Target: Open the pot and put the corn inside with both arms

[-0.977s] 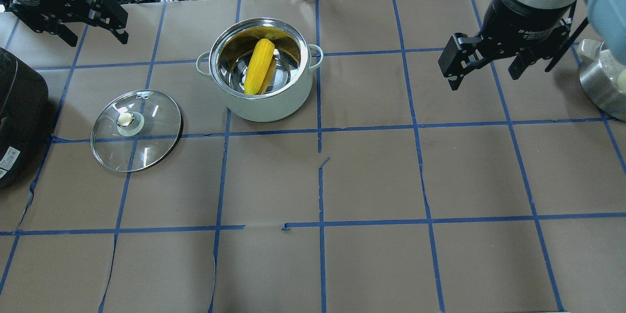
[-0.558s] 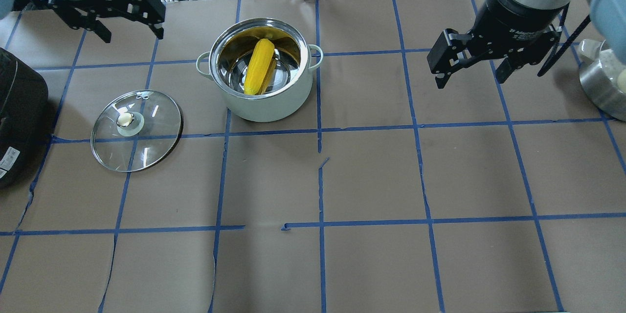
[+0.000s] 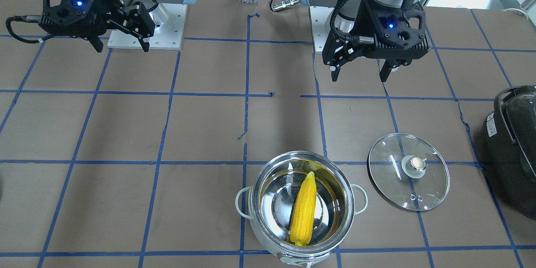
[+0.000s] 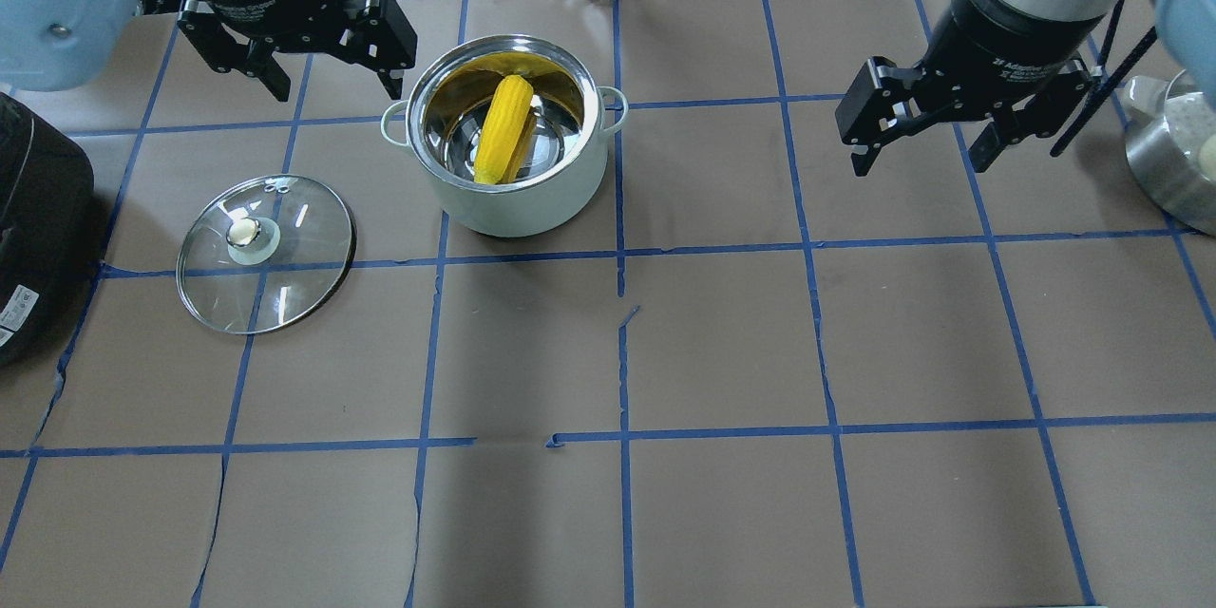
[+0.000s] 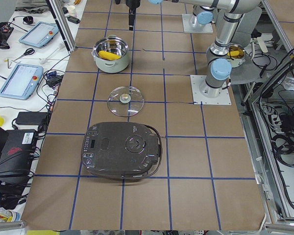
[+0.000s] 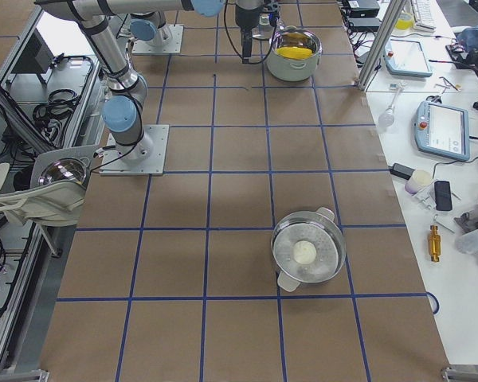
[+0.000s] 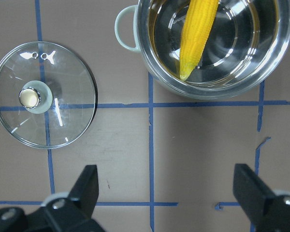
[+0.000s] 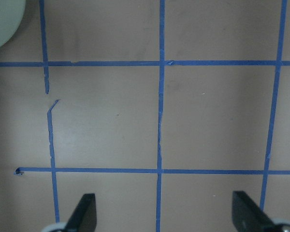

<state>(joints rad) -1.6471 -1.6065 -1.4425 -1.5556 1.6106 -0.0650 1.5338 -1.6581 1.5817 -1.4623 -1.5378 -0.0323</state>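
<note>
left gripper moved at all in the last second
Yes. In the overhead view the left gripper has swung right from the view's left edge toward the pot, now close by its left handle.

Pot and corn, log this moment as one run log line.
pot: open | corn: inside pot | lid: on table | left gripper: open, empty | right gripper: open, empty

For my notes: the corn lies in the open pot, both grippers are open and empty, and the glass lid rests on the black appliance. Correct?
One mistake: the overhead view shows the glass lid lying on the table beside the pot, apart from the black appliance. The rest holds.
</note>
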